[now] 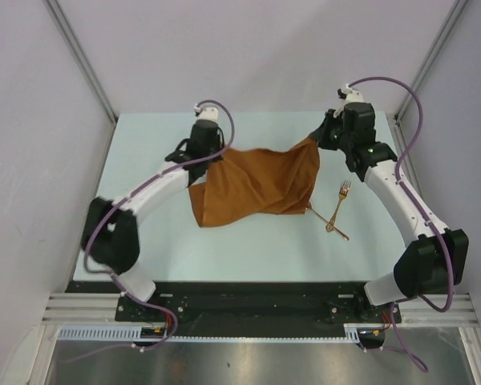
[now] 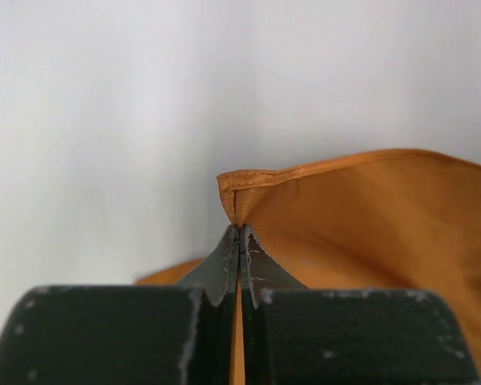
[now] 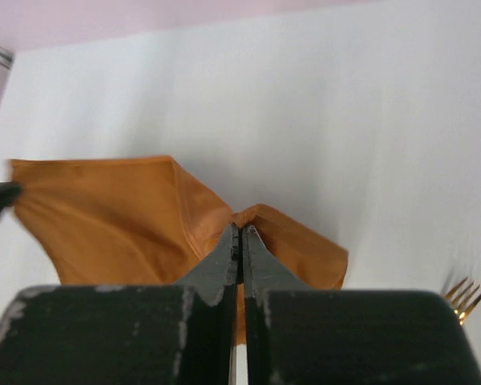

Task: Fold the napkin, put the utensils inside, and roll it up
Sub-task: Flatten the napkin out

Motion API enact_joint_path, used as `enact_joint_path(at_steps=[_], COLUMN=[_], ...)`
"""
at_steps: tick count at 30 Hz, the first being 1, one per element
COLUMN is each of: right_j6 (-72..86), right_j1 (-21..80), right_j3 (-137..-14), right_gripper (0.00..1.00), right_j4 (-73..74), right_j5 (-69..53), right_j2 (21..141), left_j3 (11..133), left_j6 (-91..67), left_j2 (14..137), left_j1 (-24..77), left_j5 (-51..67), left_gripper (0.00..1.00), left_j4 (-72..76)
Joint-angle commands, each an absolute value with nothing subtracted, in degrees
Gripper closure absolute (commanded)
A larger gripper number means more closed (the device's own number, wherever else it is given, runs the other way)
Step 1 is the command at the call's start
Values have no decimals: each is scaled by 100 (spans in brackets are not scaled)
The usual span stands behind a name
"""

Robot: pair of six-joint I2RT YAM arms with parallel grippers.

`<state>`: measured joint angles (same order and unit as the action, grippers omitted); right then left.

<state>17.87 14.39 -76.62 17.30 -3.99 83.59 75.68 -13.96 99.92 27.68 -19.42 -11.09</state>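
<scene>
The rust-orange napkin [image 1: 252, 186] hangs stretched between both grippers, its lower part resting on the table. My left gripper [image 1: 217, 154] is shut on its left top corner, seen in the left wrist view [image 2: 240, 227] with the napkin's hem [image 2: 321, 168] just beyond. My right gripper [image 1: 316, 139] is shut on the right top corner, seen in the right wrist view [image 3: 240, 227] with the napkin [image 3: 112, 216] spreading left. Two copper utensils lie crossed on the table right of the napkin: a fork [image 1: 339, 204] and a second thin piece [image 1: 329, 222]. The fork tines show in the right wrist view [image 3: 463, 297].
The pale table [image 1: 144, 241] has walls at the back and both sides. A black rail [image 1: 248, 297] runs along its near edge. The arms' bases stand at the near left and near right corners.
</scene>
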Motion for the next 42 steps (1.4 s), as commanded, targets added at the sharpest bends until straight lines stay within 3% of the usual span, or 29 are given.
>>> enact_joint_path(at_steps=[1, 13, 21, 28, 32, 38, 42], right_j6=[1477, 343, 17, 26, 114, 245, 588], right_j1=[1468, 2469, 3023, 3015, 2997, 2901, 2716], right_j3=[-8314, -9148, -9922, -10037, -9906, -9949, -11121], right_gripper=[100, 100, 100, 100, 100, 100, 100], right_j4=[1626, 1529, 1451, 1108, 722, -208, -562], right_j5=[-422, 632, 809, 492, 361, 202, 308], right_j2=[7885, 6241, 6011, 7179, 8075, 9973, 11685], left_j3=[7269, 7435, 8595, 7860, 7323, 7127, 7907], left_j6=[-1038, -186, 289, 1300, -48, -544, -598], left_j2=[8221, 4749, 4157, 4771, 5578, 7107, 9116], left_j1=[2751, 2751, 2751, 2585, 719, -298, -676], left_j5=[-2610, -3400, -3682, -4421, -2645, -1559, -1266], left_gripper=[100, 100, 100, 100, 100, 100, 100], left_j4=[-519, -1318, -1846, -774, -888, -483, -483])
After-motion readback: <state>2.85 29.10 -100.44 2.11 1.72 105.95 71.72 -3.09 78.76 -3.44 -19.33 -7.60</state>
